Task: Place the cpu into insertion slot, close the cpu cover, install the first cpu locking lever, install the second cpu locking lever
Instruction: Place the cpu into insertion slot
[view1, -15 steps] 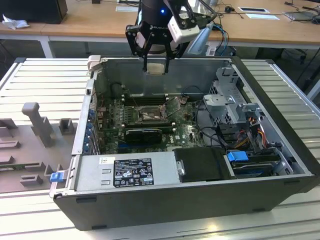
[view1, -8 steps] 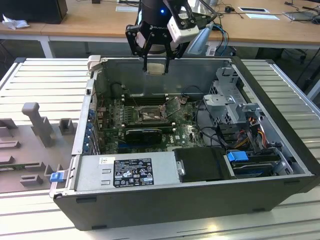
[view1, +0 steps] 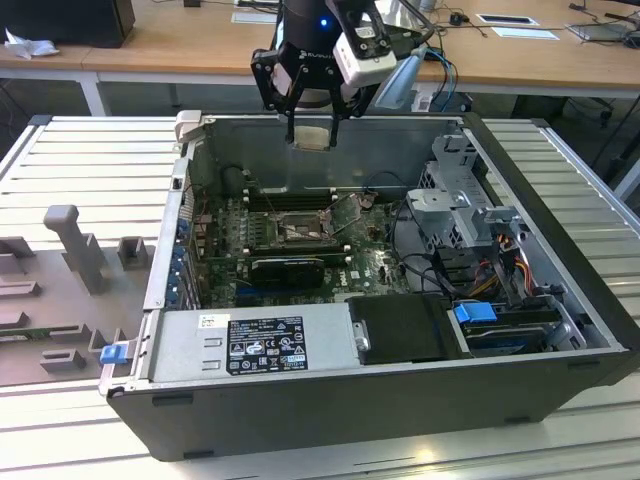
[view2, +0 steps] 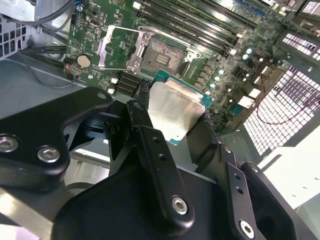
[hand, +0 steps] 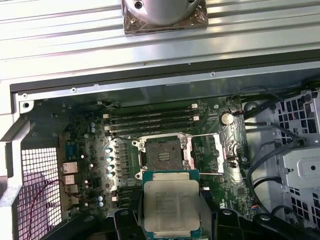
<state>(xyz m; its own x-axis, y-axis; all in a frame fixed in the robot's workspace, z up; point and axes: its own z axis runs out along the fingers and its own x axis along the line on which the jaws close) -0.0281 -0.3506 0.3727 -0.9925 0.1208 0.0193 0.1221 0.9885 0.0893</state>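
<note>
The cpu (hand: 171, 202) hangs above the insertion slot (hand: 162, 152), silver top face up, clear of the board. The gripper (view1: 312, 128) is clamped on it, one black finger (view2: 141, 122) against each of two opposite edges. Faint engraved lines of print cross the chip's lid, too fine to make out. The slot lies bare, and the cpu cover (view2: 117, 47) stands swung open just beside it. Long black memory slots (hand: 150, 120) run along the slot's other side. Well apart from the slot, the grey power-supply box (view1: 250, 345) carries white and black labels.
</note>
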